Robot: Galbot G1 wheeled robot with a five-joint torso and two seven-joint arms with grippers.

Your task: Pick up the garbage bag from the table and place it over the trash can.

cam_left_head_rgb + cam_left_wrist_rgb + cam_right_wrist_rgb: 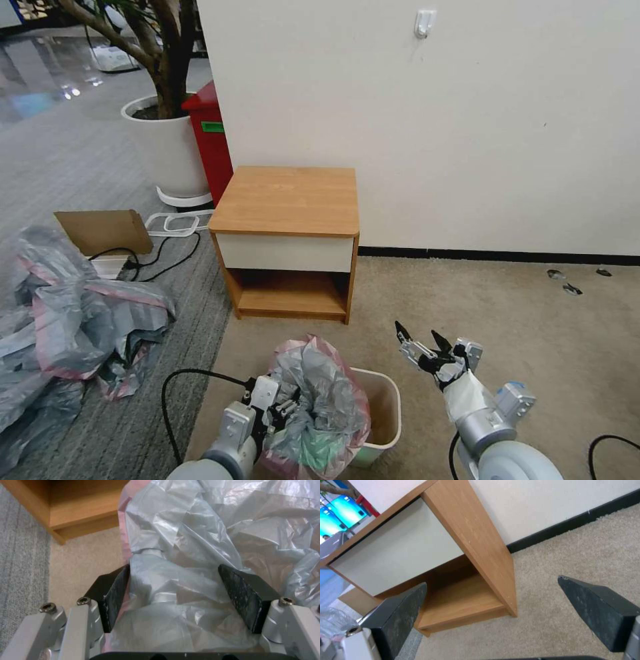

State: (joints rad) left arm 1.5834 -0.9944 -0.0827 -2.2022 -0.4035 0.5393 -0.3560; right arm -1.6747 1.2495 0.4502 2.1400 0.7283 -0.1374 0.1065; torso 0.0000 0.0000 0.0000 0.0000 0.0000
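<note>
Already garbage bag [320, 400] over trash can [385, 407].

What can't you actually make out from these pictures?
- Head view: the bag covers the left side of the can, so how far its rim is covered is unclear.
- Left wrist view: plastic lies between the left gripper fingers; whether they pinch it is unclear.
- Right wrist view: the table top is cut off.

Even indoor light, soft shadows, glare on glossy floor [40, 87], wrist views slightly blurred
</note>
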